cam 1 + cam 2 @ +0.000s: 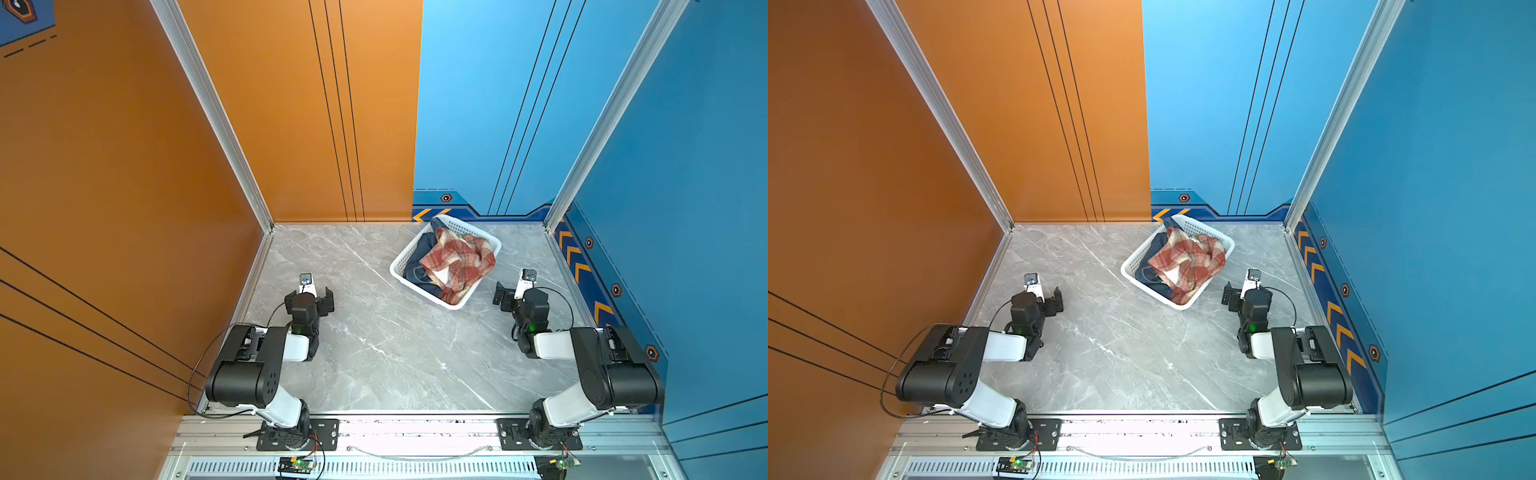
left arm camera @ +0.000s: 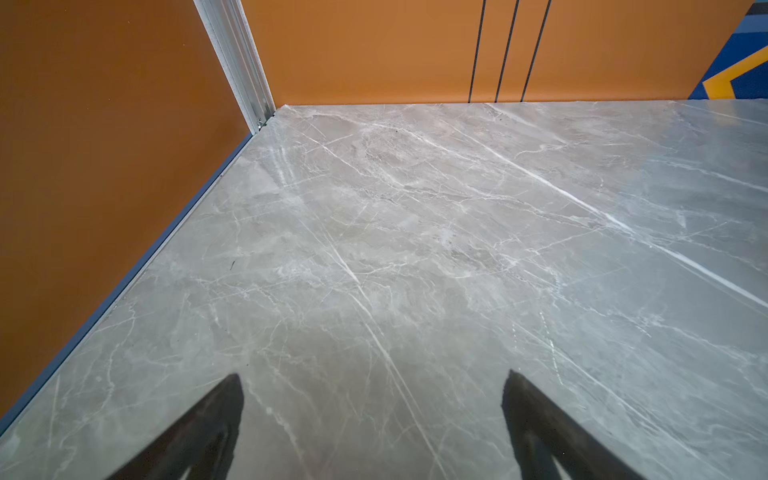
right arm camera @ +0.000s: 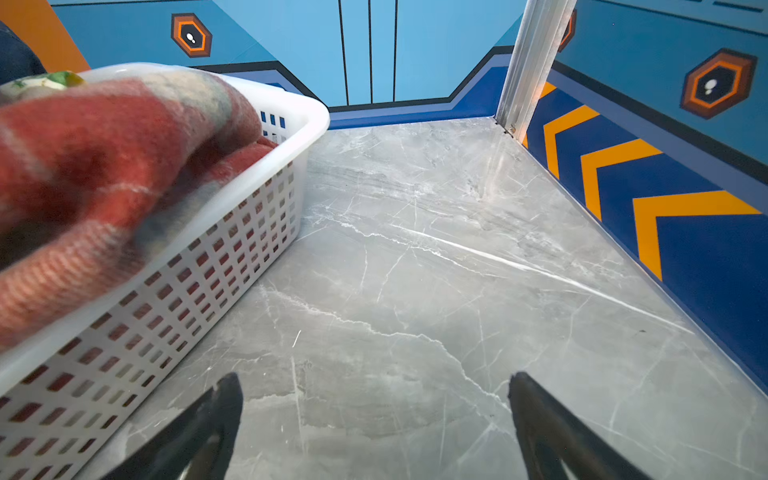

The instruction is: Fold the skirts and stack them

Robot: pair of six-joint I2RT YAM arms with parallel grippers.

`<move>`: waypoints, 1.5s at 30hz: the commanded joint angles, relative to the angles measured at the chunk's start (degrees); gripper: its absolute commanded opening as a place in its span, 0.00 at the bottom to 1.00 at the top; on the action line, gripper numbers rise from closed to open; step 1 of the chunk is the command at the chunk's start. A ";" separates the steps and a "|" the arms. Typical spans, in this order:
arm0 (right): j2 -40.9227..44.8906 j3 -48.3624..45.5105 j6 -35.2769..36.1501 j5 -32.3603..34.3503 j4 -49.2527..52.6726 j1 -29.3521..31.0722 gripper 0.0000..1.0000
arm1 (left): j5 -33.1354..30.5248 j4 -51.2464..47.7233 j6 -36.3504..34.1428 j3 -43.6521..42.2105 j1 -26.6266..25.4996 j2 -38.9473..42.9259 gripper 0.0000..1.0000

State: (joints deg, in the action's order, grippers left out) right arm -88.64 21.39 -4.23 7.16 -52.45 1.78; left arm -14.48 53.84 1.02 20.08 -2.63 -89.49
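Both top views give us the basket (image 1: 469, 229) toward the far right of the marble table (image 1: 374, 353), plaid skirt (image 1: 457, 259) heaped over the denim skirt (image 1: 417, 268) inside it. The right wrist view adds a leafy scrap of the lemon skirt (image 3: 45, 81) peeking past the plaid, barely a speck from above. The left gripper (image 2: 372, 376) and right gripper (image 3: 375, 376) have jaws spread wide, holding nothing; the left wrist view only gets table and orange wall (image 2: 104, 166)
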 commanded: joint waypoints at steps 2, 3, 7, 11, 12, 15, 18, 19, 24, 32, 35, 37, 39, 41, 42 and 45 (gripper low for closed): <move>0.05 0.14 0.71 0.08 0.77 -0.03 1.00 | 0.58 0.50 -0.66 0.95 0.22 -0.09 0.98; 0.05 0.15 0.77 0.08 0.77 -0.02 1.00 | 0.52 0.47 -0.60 0.98 0.17 0.00 0.98; 0.04 0.14 0.73 0.14 0.77 -0.02 1.00 | 2.31 0.26 -1.55 1.27 0.00 -0.29 0.98; 0.05 0.15 0.75 0.13 0.77 -0.03 1.00 | 5.60 -0.49 -2.51 1.54 0.17 -0.14 0.98; 0.05 0.19 0.78 0.13 0.77 -0.02 1.00 | 5.60 -0.49 -2.47 1.51 0.17 -0.15 0.98; 0.05 0.15 0.77 0.09 0.77 -0.03 1.00 | 6.35 -0.65 -1.91 1.64 0.75 -0.23 0.98; 0.05 0.15 0.71 0.09 0.77 -0.02 1.00 | 7.36 -0.76 -1.51 1.60 1.40 -0.15 0.98; 0.05 0.15 0.71 0.12 0.77 -0.02 1.00 | 7.36 -0.76 -1.53 1.58 1.40 -0.15 0.98; 0.05 0.19 0.85 0.20 0.77 0.02 1.00 | 6.18 -0.84 -1.78 1.73 0.77 -0.20 0.98; 0.09 0.04 0.97 0.86 0.54 0.25 1.00 | 4.02 -1.26 -2.00 2.01 -0.27 -0.19 0.98; 0.18 -2.31 1.64 5.91 -3.93 2.32 1.00 | 4.12 -1.31 -1.94 1.91 -0.18 -0.20 0.98; 0.93 -4.67 2.29 7.57 -8.01 3.24 1.00 | 2.99 -2.54 -1.59 2.40 -0.35 0.39 0.98; 2.55 -6.92 2.05 9.40 -11.06 3.48 1.00 | 0.63 -7.73 -1.34 4.29 -0.76 2.19 0.98; 6.12 -7.95 1.70 12.29 -10.05 3.87 1.00 | -3.64 -18.77 -1.12 9.18 -1.69 4.94 0.98; 8.50 -8.04 1.35 13.86 -7.74 4.22 1.00 | -4.64 -22.30 -1.19 10.99 -2.12 6.00 0.98; 20.85 -5.70 -2.68 17.52 9.64 4.19 1.00 | -9.06 -32.18 1.70 15.77 -3.42 9.86 0.98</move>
State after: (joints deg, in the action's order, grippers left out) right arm -76.55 13.65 -3.99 18.31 -53.32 5.58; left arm -17.37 34.17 0.12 31.42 -5.10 -83.66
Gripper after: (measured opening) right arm 0.999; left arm 0.979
